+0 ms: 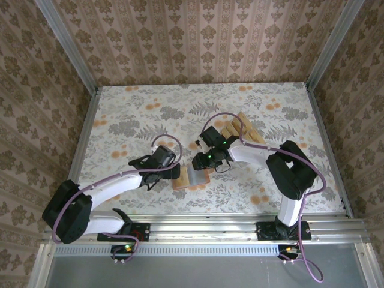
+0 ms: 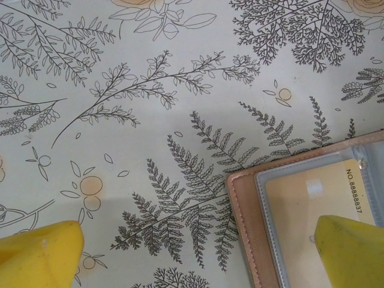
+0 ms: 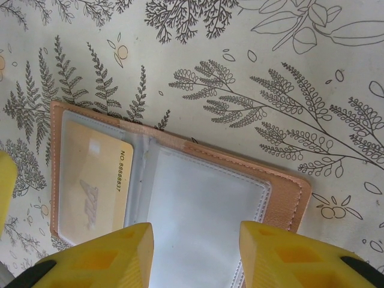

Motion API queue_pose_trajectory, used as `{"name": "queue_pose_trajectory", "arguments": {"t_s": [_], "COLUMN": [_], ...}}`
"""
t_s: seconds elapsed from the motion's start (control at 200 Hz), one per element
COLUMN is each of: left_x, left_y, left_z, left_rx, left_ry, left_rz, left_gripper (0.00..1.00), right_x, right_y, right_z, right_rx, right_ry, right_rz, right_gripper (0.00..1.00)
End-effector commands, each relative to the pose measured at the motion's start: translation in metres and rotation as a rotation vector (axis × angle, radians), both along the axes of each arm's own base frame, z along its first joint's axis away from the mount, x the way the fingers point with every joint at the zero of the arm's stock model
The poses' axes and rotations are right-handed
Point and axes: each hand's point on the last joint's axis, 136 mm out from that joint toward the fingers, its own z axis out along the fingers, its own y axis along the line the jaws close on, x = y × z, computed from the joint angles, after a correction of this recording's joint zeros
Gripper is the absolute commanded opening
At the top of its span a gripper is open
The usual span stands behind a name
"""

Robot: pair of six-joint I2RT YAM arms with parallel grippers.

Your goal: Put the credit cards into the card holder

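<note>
The left gripper (image 2: 192, 264), wide open and empty, is hovering beside the card holder (image 3: 287, 193); the right gripper (image 3: 195, 255), half-open and empty, is hovering above its vacant sleeve (image 3: 204, 204)

Grey ferns and orange blossoms all over this pale bench (image 3: 270, 36)
the card holder (image 3: 288, 192) is pinkish-brown leather, its credit card (image 3: 96, 180) golden yellow

the left wrist view's edge cuts off the card holder (image 2: 243, 222).
</note>
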Motion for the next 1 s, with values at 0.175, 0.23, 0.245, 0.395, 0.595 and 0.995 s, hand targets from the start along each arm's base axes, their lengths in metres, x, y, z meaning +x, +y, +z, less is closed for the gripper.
{"name": "queue_pose_trajectory", "arguments": {"t_s": [0.175,0.23,0.245,0.395,0.595,0.995], "left_x": [0.001,0.000,0.000,-0.005,-0.011,-0.026], "left_y": [-0.007,-0.010,-0.010,-0.021,-0.036,-0.062], "left_z": [0.005,0.006,0.006,0.008,0.008,-0.003], "left_rx": [0.007,0.004,0.004,-0.014,-0.037,-0.035], "left_ry": [-0.031,-0.035,-0.036,-0.062,-0.095,-0.125], "left_rz": [-0.017,-0.025,-0.027,-0.060,-0.104,-0.208], "left_gripper": [1.00,1.00,1.00,1.00,1.00,1.00], "right_x": [-0.003,-0.003,-0.003,-0.005,-0.007,-0.011], "right_y": [0.012,0.013,0.013,0.015,0.018,0.017], "right_z": [-0.015,-0.018,-0.019,-0.021,-0.025,-0.030], "right_rx": [-0.001,0.002,0.002,0.013,0.026,0.024], "right_ry": [0.040,0.046,0.047,0.053,0.068,0.079], "right_rz": [0.020,0.017,0.017,0.007,0.000,-0.010], "right_gripper": [0.44,0.44,0.44,0.44,0.44,0.44]}}
